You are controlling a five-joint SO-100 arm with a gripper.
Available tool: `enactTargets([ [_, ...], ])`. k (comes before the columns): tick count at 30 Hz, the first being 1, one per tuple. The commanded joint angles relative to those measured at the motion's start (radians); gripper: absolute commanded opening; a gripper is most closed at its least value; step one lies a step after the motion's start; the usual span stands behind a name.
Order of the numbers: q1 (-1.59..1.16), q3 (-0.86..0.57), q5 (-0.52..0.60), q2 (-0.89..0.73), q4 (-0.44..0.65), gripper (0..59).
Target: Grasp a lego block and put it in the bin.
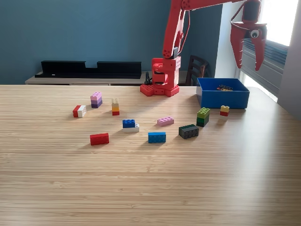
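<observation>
Gripper [248, 53] high up, jaws apart, holding nothing. Bin [222, 99] below and to the exterior view's left of the jaws, on the table [150, 179]; dark block [225, 87] lying inside it. Loose blocks below and toward the exterior view's left of the jaws, nearest a yellow-red block [225, 110] just outside the bin.

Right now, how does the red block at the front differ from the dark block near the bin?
The red block is bright red; the dark block is almost black. The red block lies far to the exterior view's left of the bin; the dark block lies nearer it. Both lie flat on the table, untouched.
</observation>
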Motion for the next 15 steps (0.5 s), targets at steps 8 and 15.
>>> enactTargets([
  [8,0.431,0.0,0.081,0.023,0.025,0.1],
  [15,0.77,0.006,0.002,0.023,0.051,0.1],
])
